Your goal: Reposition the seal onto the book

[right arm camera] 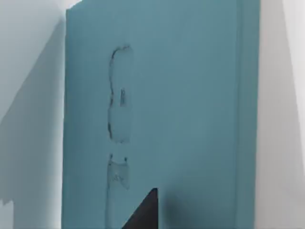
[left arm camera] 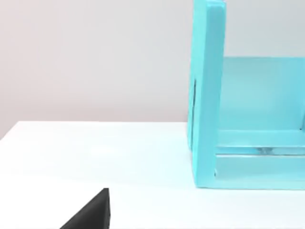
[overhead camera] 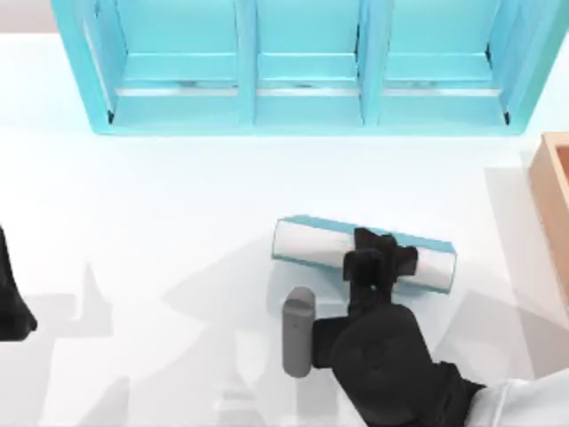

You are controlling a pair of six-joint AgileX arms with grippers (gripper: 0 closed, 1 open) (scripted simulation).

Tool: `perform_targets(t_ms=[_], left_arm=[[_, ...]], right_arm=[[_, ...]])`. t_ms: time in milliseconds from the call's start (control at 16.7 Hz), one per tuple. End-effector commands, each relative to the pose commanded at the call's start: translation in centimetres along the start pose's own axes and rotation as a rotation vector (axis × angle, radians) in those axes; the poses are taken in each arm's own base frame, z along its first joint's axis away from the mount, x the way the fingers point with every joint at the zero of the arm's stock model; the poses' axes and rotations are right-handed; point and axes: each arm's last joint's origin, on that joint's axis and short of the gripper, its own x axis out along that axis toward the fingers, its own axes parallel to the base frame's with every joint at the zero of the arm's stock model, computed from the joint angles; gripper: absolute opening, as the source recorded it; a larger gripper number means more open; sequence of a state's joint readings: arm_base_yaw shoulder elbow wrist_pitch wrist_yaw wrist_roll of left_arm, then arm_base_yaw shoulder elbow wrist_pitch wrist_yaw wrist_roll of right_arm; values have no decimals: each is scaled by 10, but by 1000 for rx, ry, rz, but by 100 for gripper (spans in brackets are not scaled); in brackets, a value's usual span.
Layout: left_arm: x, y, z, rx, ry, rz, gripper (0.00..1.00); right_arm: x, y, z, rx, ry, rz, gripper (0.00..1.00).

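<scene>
The book (overhead camera: 311, 242), teal-covered with pale page edges, stands tipped up on edge, slantwise at the table's middle. My right gripper (overhead camera: 384, 258) grips its upper edge a little right of the middle, its dark arm coming in from the lower right. In the right wrist view the book's teal cover (right arm camera: 190, 109) is close by, bearing a faint embossed mark, and a dark tip of the gripper juts in at the edge. The seal is hidden. My left gripper (overhead camera: 11, 307) is parked at the table's left edge.
A cyan compartmented bookshelf (overhead camera: 302, 107) spans the back of the table, and its end wall (left arm camera: 207, 95) stands near the left arm. The corner of a tan wooden box (overhead camera: 556, 200) sits at the right edge.
</scene>
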State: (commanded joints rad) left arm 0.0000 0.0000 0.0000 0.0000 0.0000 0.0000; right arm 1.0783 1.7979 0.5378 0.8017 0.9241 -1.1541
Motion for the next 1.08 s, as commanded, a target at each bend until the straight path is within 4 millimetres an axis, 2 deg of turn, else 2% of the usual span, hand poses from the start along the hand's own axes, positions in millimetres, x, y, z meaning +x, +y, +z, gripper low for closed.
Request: perform_targets(t_ms=[120, 180, 780, 900, 1080], left_arm=[[0, 0, 0, 0, 0, 0, 100], [0, 0, 0, 0, 0, 0, 100], [0, 0, 0, 0, 0, 0, 100], [0, 0, 0, 0, 0, 0, 100], [0, 0, 0, 0, 0, 0, 100]], right_arm=[[0, 0, 0, 0, 0, 0, 98], [0, 0, 0, 0, 0, 0, 100], [-3, 2, 2, -1, -4, 6, 100], [-14, 8, 10, -1, -19, 23, 100], [-46, 24, 26, 0, -51, 63, 100]])
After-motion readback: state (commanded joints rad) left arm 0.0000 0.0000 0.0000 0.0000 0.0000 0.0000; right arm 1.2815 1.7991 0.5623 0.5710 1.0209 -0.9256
